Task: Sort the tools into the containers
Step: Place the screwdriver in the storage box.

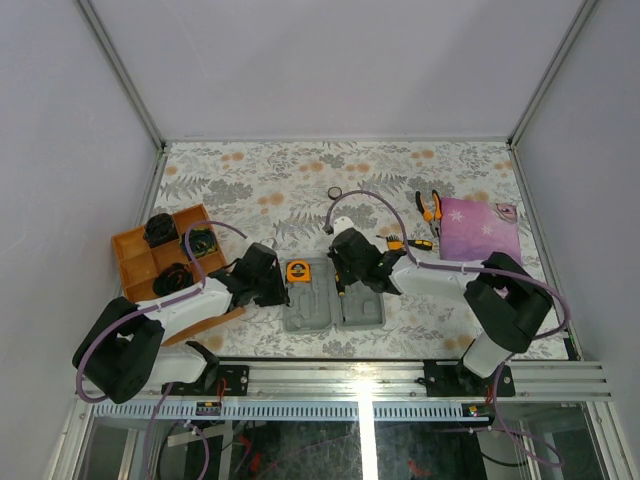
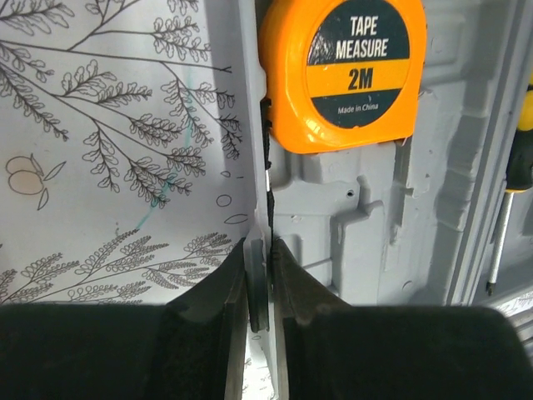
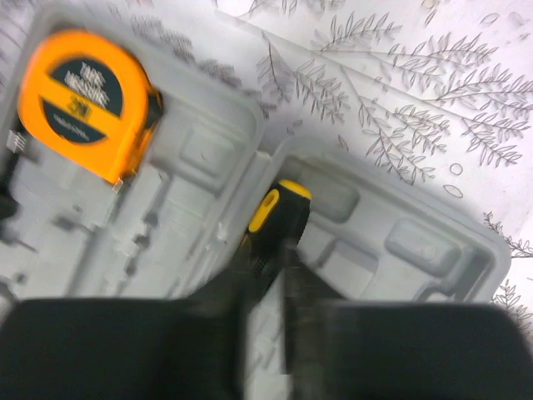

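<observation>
The grey case (image 1: 362,310) lies open in front of the arms, its two moulded halves (image 3: 416,242) facing up. An orange tape measure (image 2: 346,71) (image 1: 298,271) (image 3: 79,104) sits in the far end of the left half. My left gripper (image 2: 260,287) (image 1: 272,288) is shut on the case's left wall (image 2: 254,150). My right gripper (image 3: 266,275) (image 1: 347,280) hangs over the hinge, shut above the black-and-yellow screwdriver (image 3: 279,212), whose handle lies along the hinge; this view is blurred. The screwdriver (image 2: 515,167) also shows at the left wrist view's right edge.
Orange-handled pliers (image 1: 429,206), a black-and-orange bit set (image 1: 408,242) and a small black tape ring (image 1: 335,193) lie on the floral tabletop beyond the case. A purple cloth (image 1: 480,230) is at the right. An orange divided tray (image 1: 135,258) with black parts stands at the left.
</observation>
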You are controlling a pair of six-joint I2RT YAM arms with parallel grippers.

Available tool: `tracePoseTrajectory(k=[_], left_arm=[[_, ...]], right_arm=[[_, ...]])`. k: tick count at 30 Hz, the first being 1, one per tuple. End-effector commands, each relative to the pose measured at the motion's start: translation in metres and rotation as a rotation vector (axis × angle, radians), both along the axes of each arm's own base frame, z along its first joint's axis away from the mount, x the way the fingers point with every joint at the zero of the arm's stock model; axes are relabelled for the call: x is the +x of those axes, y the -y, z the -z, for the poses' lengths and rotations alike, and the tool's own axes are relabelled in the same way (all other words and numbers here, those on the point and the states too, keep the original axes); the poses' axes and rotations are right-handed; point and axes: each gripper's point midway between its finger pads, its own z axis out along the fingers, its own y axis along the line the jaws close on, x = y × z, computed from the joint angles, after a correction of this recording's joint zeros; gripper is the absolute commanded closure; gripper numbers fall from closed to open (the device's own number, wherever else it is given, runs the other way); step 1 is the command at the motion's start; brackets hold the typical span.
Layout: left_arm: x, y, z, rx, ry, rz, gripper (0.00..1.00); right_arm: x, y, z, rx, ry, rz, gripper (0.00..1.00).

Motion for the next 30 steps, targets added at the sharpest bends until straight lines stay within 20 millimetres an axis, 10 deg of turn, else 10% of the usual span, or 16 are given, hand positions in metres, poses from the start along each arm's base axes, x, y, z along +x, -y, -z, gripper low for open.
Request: tracePoseTrajectory(k=[1, 30], left_arm=[[-0.005, -0.004, 0.005, 0.02, -0.013, 0.011, 0.88], [-0.004, -0.002, 0.005, 0.012, -0.013, 0.019, 0.88]], right_arm=[[0.006, 0.014, -0.013, -0.01, 0.073, 0.058, 1.0], [-0.002, -0.006, 0.005, 0.235, -0.223, 0.036, 0.66]])
